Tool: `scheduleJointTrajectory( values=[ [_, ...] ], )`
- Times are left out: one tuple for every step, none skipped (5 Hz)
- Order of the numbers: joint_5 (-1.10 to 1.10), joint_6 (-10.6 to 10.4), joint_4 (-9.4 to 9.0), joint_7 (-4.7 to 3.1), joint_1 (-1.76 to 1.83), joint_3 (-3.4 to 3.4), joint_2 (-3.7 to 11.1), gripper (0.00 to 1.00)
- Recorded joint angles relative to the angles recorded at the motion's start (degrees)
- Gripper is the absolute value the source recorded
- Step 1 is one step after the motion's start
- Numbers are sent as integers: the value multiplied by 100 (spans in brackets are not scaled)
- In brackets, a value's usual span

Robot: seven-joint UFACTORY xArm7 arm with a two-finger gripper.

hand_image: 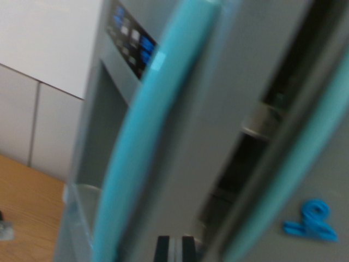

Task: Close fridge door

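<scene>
Blurred close view. Door (180,136) with teal handle (144,136) fills centre, ajar; dark gap (245,158) at wrist view's right. Gripper (175,248) at bottom edge; jaws closed.

Motion blur smears the fridge (218,109); the gripper (175,250) is cropped below.

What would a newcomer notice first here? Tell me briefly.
First, the long turquoise handle running diagonally down the grey fridge door, filling the middle of the blurred wrist view. Next, the dark gap to its right, showing the fridge open, and the control panel with blue buttons at upper left.
</scene>
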Motion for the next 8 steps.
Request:
scheduleJointTrajectory(
  values=[
    [0, 0, 0, 0, 0, 0, 0, 100],
    [0, -1, 315, 0, 0, 74, 368, 100],
    [0, -1, 315, 0, 0, 74, 368, 100],
    [0, -1, 550, 0, 0, 133, 703, 100],
    [0, -1, 550, 0, 0, 133, 703, 100],
    [0, -3, 685, 0, 0, 247, 1009, 100],
    [0, -3, 685, 0, 0, 247, 1009, 100],
    [0, -8, 867, 0, 0, 275, 1326, 100]
  ],
)
